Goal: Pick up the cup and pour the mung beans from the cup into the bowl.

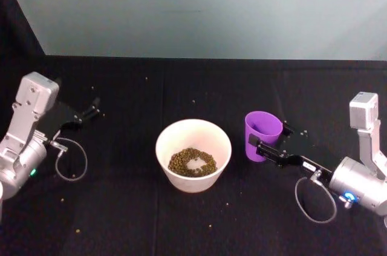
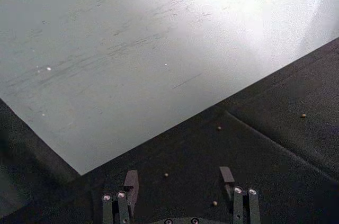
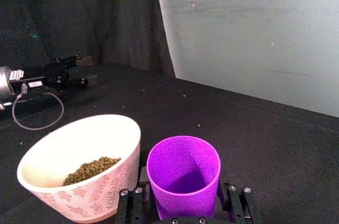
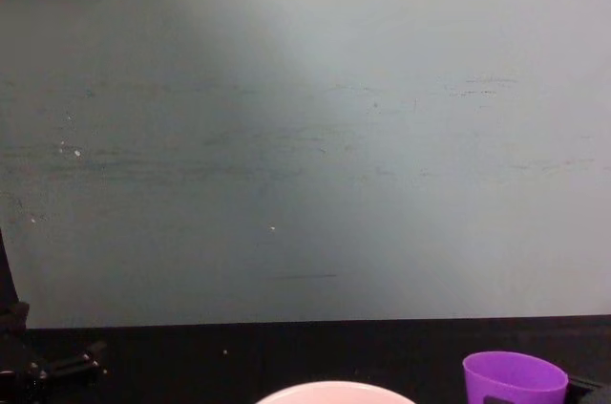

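Right gripper point(image 1: 264, 142) clasped the upright, empty purple plastic cup point(image 1: 262, 134) beside the bean-filled pinkish-white round bowl point(image 1: 219, 135), pour apparently done; left gripper point(image 1: 92, 109) sat parked, unclenched

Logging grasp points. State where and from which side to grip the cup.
Grip the cup across its smooth tapered wall, mid-height, coming from the robot's right, away from the bowl. It stands upright with no handle, so a side pinch fits. The right gripper already straddles it there.
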